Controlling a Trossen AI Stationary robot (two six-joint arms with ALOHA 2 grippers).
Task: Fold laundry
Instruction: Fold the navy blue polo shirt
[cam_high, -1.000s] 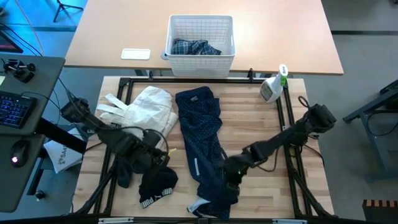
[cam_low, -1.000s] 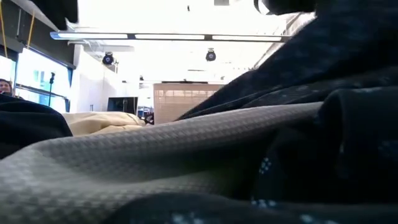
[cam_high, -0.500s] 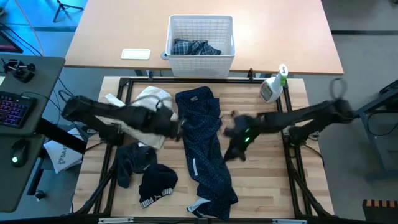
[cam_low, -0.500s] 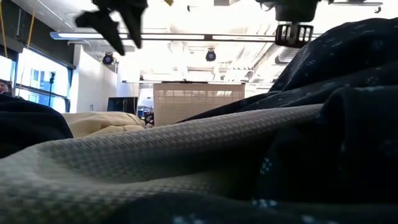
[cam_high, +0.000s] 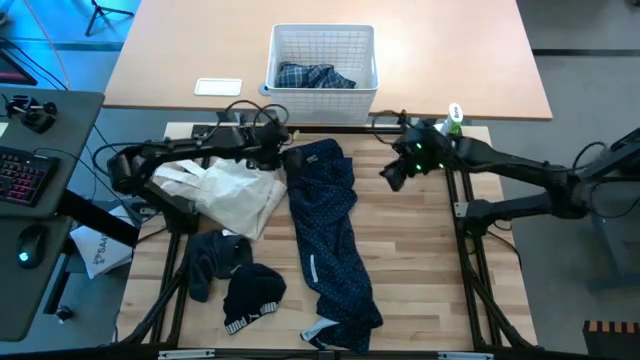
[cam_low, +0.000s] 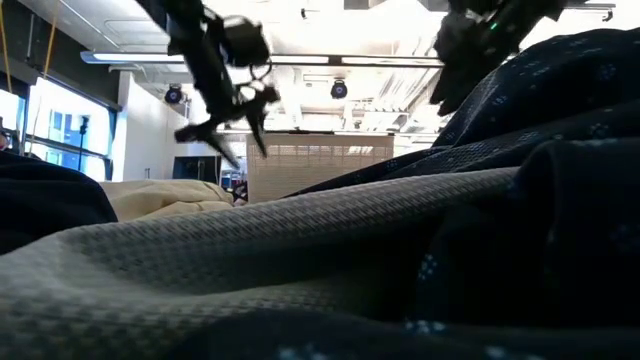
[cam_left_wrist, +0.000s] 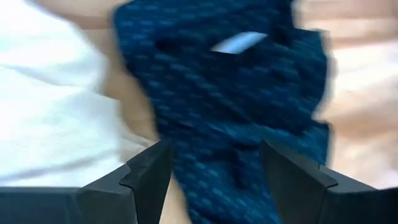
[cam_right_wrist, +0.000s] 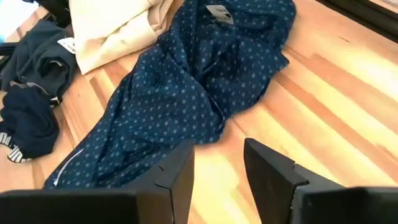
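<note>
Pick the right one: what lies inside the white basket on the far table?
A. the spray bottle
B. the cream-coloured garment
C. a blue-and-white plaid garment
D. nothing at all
C: in the high view a crumpled blue-and-white plaid garment sits inside the white basket, while the spray bottle and the cream-coloured garment are out on the wooden worktable.

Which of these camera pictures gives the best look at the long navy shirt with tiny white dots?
The high view: the navy dotted shirt lies stretched out on the wooden table, seen whole from collar to hem. The right wrist view shows most of it, at a slant. The left wrist view shows only its blurred upper part. The low view shows close-up folds.
</note>
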